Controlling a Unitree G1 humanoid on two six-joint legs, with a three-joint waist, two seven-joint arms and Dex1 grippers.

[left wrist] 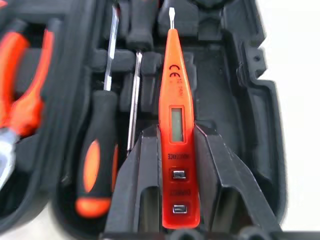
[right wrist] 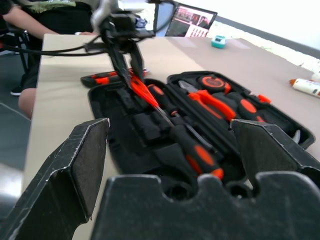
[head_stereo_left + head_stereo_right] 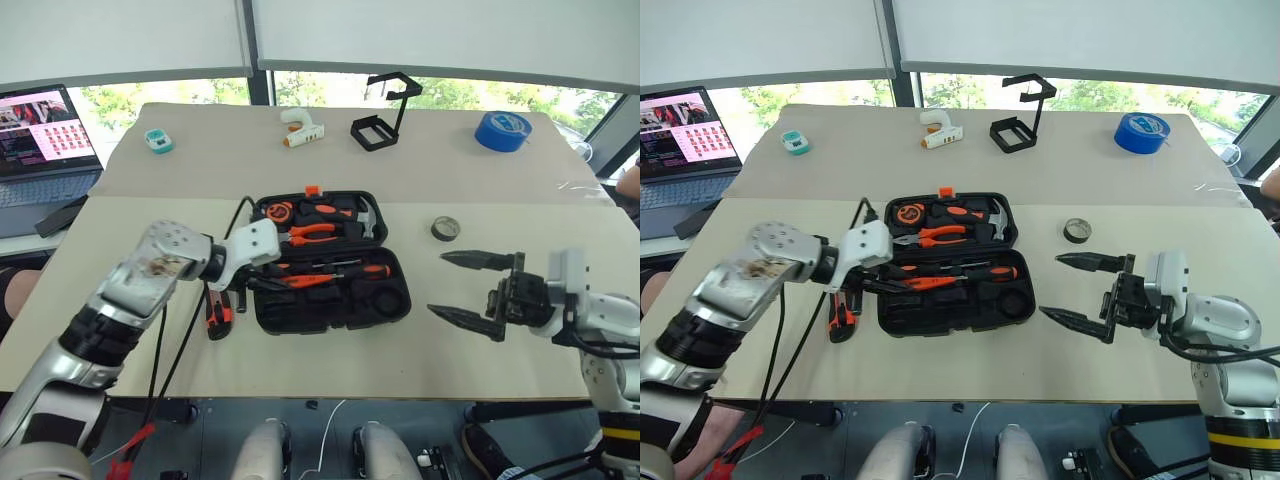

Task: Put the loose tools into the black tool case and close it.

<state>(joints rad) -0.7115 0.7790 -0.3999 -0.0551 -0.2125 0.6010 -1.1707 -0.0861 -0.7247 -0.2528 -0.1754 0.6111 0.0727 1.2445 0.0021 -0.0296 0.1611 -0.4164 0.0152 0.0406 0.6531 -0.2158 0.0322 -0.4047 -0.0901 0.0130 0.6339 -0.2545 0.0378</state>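
The black tool case lies open in the middle of the desk, its orange latch at the far edge. Its far half holds pliers, a tape measure and a hammer; its near half holds an orange-and-black screwdriver seated in a slot. The left hand reaches over the near half from the left, its fingers clenched on a thin all-orange tester screwdriver whose metal tip points across the moulded slots. A utility knife lies on the desk just left of the case. A small dark tape roll sits right of the case. The right hand hovers near it, released, fingers wide apart and holding nothing.
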